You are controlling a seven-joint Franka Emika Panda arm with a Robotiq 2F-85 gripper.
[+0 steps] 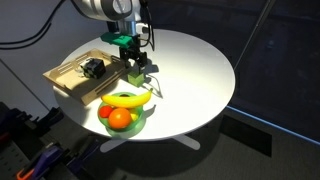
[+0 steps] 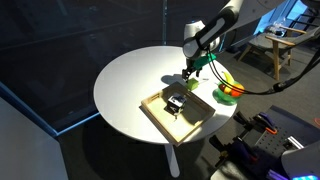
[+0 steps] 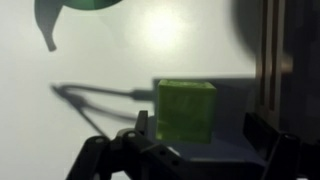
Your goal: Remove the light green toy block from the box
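Observation:
The light green toy block [image 3: 186,110] sits on the white table, outside the box, and casts a shadow to its right. In the wrist view it lies between my gripper's [image 3: 200,128] two dark fingers, with a clear gap to the right finger. The gripper is open. In both exterior views the gripper [image 1: 137,68] [image 2: 190,76] hangs low over the table, just beside the box [image 1: 65,78] [image 2: 150,108], between it and the fruit bowl. The block [image 1: 135,77] is clearly visible under the fingers there.
A black and grey toy [image 1: 93,68] [image 2: 175,102] lies in the box. A green bowl [image 1: 137,124] [image 2: 228,97] with a banana [image 1: 128,99] and an orange stands close by at the table edge. The table's far side is bare white surface [image 1: 190,70].

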